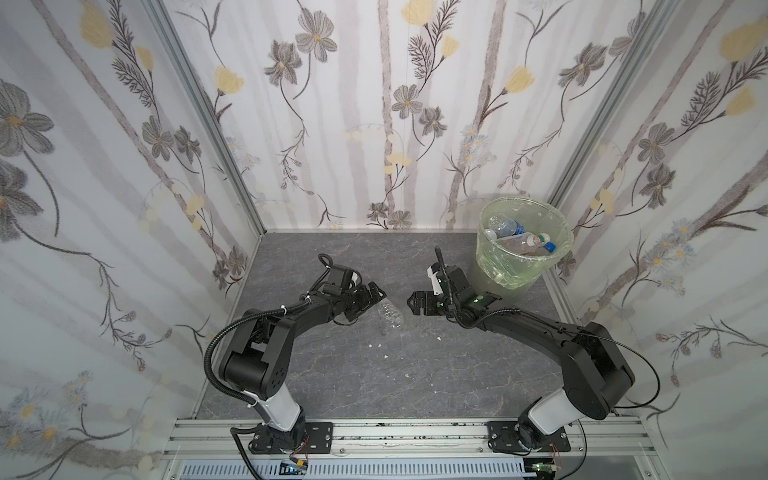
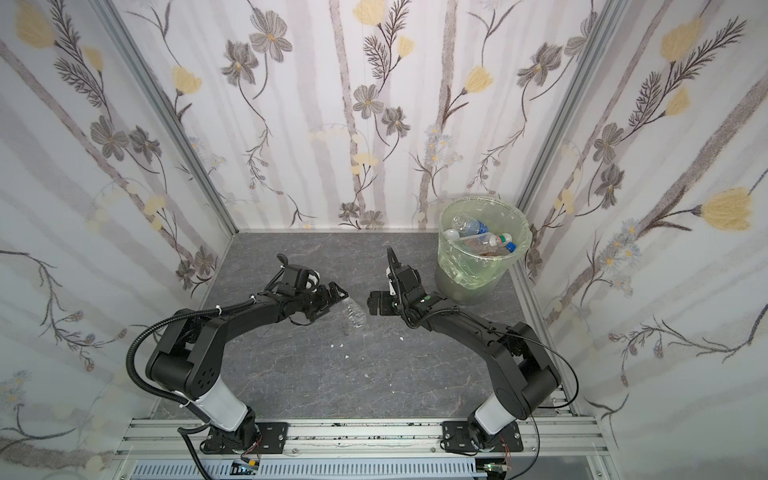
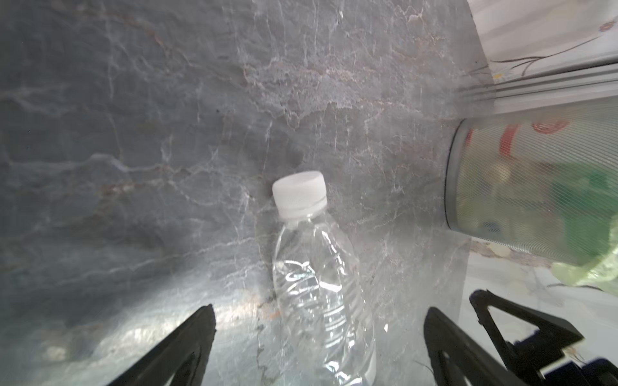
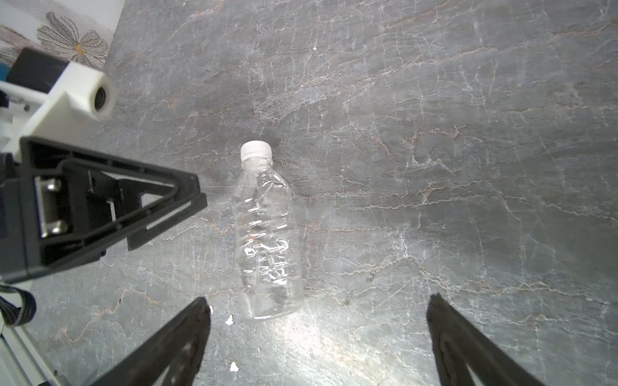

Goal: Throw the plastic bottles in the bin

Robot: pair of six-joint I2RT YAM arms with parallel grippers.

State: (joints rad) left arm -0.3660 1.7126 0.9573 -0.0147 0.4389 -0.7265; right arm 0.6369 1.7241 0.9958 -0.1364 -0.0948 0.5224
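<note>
One clear plastic bottle (image 1: 390, 318) (image 2: 355, 316) with a white cap lies on its side on the grey marbled table, between my two grippers. In the left wrist view the bottle (image 3: 317, 284) has its base end between the wide-apart fingers of my left gripper (image 3: 320, 312) (image 1: 376, 299), with a gap on each side. My right gripper (image 4: 318, 300) (image 1: 411, 305) is open too, and the bottle (image 4: 267, 240) lies just ahead of its fingertips. The bin (image 1: 507, 270) (image 2: 469, 274) (image 3: 535, 187) stands at the back right, lined with a pale green bag. Several plastic bottles (image 1: 519, 241) lie inside it.
Small white scraps (image 1: 386, 356) (image 4: 234, 366) dot the table near the bottle. Floral-papered walls close in the left, back and right sides. An aluminium rail (image 1: 415, 432) carrying both arm bases runs along the front edge.
</note>
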